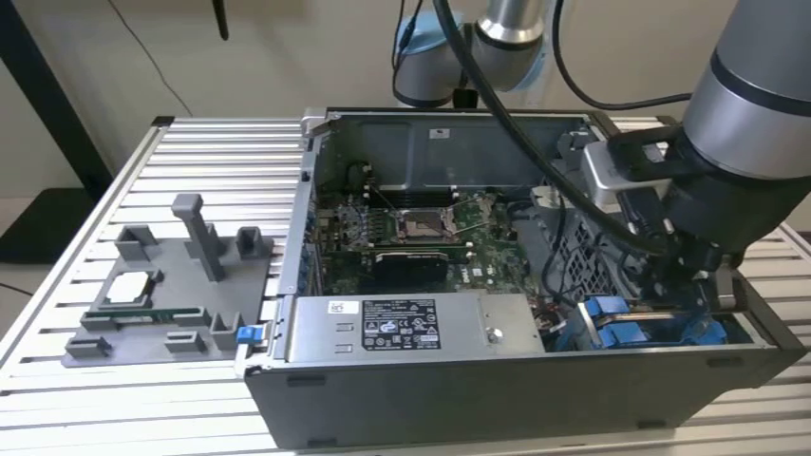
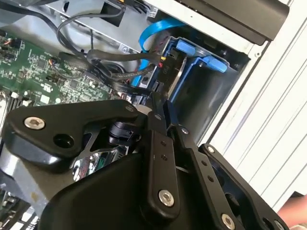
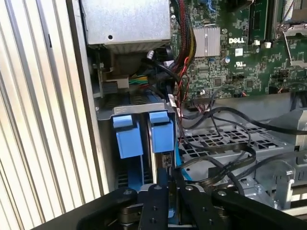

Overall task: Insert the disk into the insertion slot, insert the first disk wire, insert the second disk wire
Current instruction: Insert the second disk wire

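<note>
The disk sits upright in the insertion slot of the grey drive cage, its blue carrier front showing beside another blue-fronted drive. In the exterior view the blue carriers lie at the case's front corner on the exterior view's right. My gripper reaches down at the disk's edge, fingers close together, shut on a black wire connector pressed against the disk. A blue flat cable and black wires run to the same spot. The second wrist view shows the fingertips meeting under that connector.
The silver power-supply box lies along the case front. The green motherboard fills the case floor. Loose black cables cross a perforated grey bracket. A grey fixture with parts stands on the slatted table at the exterior view's left.
</note>
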Robot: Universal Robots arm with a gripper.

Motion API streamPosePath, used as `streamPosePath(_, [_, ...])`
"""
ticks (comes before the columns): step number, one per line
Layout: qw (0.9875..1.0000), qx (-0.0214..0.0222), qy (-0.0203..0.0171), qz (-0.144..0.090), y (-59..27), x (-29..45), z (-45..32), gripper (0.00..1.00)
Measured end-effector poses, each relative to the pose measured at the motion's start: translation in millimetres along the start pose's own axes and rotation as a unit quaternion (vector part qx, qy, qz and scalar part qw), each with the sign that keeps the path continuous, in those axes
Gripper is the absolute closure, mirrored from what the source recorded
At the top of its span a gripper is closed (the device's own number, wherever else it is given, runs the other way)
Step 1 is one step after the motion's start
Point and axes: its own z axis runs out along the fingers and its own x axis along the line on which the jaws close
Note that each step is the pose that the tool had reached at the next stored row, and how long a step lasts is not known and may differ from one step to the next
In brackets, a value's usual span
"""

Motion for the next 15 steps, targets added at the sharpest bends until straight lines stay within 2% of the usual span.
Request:
streamPosePath(1, [1.0000, 0.0001, 0.0013, 0.000, 0.5, -1.4, 1.6, 1.00])
streamPosePath(6, [0.9998, 0.0016, 0.0173, -0.004, 0.5, -3.5, 6.5, 1.00])
streamPosePath(7, [0.9998, 0.0017, 0.0186, -0.004, 0.8, -4.2, 7.9, 1.00])
streamPosePath(11, [0.9998, 0.0018, 0.0190, -0.004, 1.5, -9.7, 9.3, 1.00])
streamPosePath(15, [0.9998, 0.0015, 0.0192, -0.004, 0.9, -10.5, 10.2, 1.00])
